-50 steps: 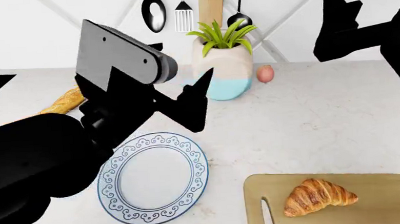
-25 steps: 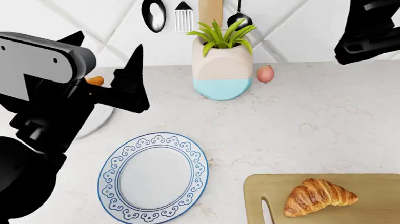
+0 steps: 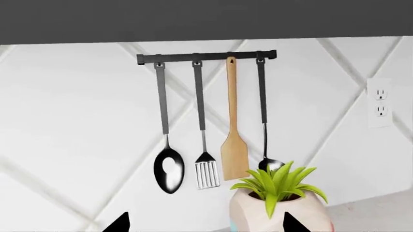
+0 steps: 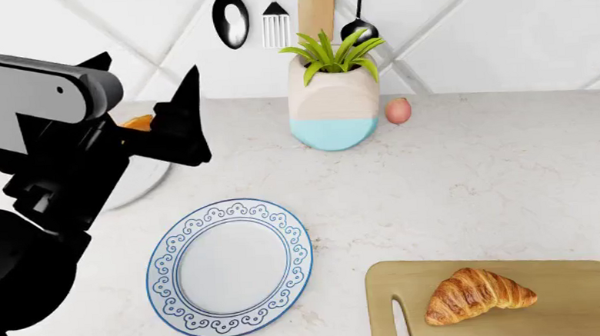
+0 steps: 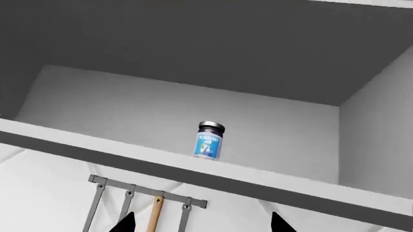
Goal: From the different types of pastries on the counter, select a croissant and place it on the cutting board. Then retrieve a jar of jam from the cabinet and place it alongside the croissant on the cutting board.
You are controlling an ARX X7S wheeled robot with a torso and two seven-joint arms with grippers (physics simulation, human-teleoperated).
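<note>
The croissant [image 4: 479, 295] lies on the tan cutting board [image 4: 573, 277] at the near right of the white counter [image 4: 465, 175]. The jar of jam [image 5: 209, 140] stands upright on the open cabinet's shelf [image 5: 271, 186], with a dark lid and a white and blue label. My right gripper [image 5: 201, 223] is open below and in front of it, holding nothing. My left gripper [image 3: 206, 224] is open too and faces the wall. In the head view the left gripper [image 4: 149, 76] hovers over the counter's left, hiding most of the baguette-like loaf [image 4: 138, 122].
A round blue-patterned plate [image 4: 230, 268] lies left of the board. A white and blue plant pot [image 4: 333, 97] stands at the back, with a pinkish egg-shaped thing [image 4: 398, 110] beside it. Utensils hang on a wall rack [image 3: 206, 57] under the cabinet.
My left arm swung to the left and has nearly settled. My right arm rose until almost all of it left the head view's top right.
</note>
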